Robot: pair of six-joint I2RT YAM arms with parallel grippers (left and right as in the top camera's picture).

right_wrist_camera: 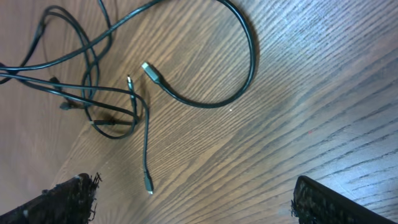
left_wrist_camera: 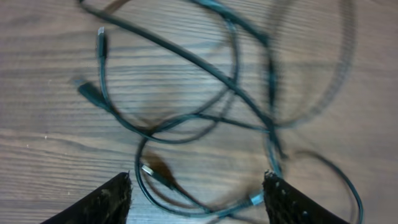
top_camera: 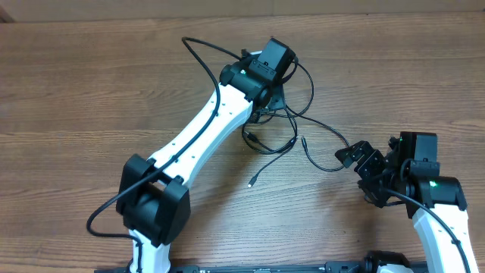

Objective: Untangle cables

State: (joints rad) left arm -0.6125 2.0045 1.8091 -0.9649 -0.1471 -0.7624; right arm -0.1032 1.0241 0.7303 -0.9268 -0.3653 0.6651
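Note:
The cables [top_camera: 282,130] lie as a loose tangle of thin black cords on the wooden table, just right of centre. One plug end [top_camera: 251,183] trails toward the front. My left gripper [top_camera: 267,105] hovers over the far part of the tangle. In the left wrist view it is open [left_wrist_camera: 198,190], with crossing strands [left_wrist_camera: 186,118] and a silvery plug [left_wrist_camera: 149,171] between its fingers. My right gripper [top_camera: 350,155] sits at the tangle's right edge. In the right wrist view it is open and empty [right_wrist_camera: 196,196], a curved cord with a silvery plug [right_wrist_camera: 149,70] ahead and a thin strand's plug [right_wrist_camera: 148,183] nearer.
The wooden table [top_camera: 91,91] carries the cables. A thicker black lead [top_camera: 198,54] loops off my left arm toward the back. The left arm's base [top_camera: 185,268] stands at the front left, the right arm's body [top_camera: 432,189] at the front right.

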